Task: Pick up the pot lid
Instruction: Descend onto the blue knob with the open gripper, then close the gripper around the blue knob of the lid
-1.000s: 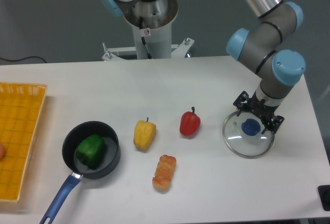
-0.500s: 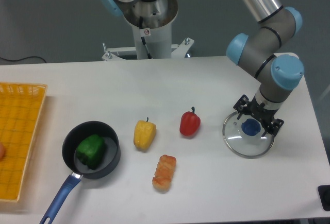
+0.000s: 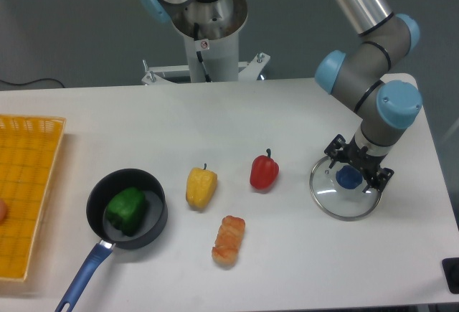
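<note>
My gripper (image 3: 353, 163) is over the upper part of the pot lid (image 3: 336, 201), at the right of the camera view. Its fingers are spread apart, one toward the lid's upper left and the other toward its right side. The lid is round, of clear glass, with a blue knob (image 3: 349, 177) that shows between and slightly below the fingers. No grip on the knob is visible. How high the fingertips are above the glass is hard to judge.
Left of the lid lie a red pepper (image 3: 264, 173), a yellow pepper (image 3: 201, 187) and an orange-brown item (image 3: 229, 239). Farther left is a black pot (image 3: 162, 220) with a blue handle, holding something green. A yellow crate (image 3: 30, 197) stands at the left edge.
The arm and gripper have shifted slightly down in the view, over the lid. The fingers stay apart, and the lid has not moved.
</note>
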Robot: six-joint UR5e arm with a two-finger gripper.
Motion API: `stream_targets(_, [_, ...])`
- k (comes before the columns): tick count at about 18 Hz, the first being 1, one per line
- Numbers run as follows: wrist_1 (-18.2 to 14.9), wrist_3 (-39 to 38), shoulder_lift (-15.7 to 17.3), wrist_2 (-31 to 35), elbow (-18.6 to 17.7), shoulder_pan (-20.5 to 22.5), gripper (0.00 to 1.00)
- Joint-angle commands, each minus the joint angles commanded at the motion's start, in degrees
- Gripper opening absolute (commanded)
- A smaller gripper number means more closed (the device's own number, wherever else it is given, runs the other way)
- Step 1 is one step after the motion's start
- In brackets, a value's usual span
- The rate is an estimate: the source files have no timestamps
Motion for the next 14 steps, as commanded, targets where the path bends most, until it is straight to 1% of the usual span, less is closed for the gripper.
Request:
stream_targets(11, [0.35,0.26,-0.35,0.00,-0.09,-0.35,1.00])
stream_targets(12, [0.35,0.35,-0.35,0.00,-0.09,-0.35,0.99])
stream_targets(14, [0.27,0.44,-0.35,0.09,-0.09,-0.35,0.94])
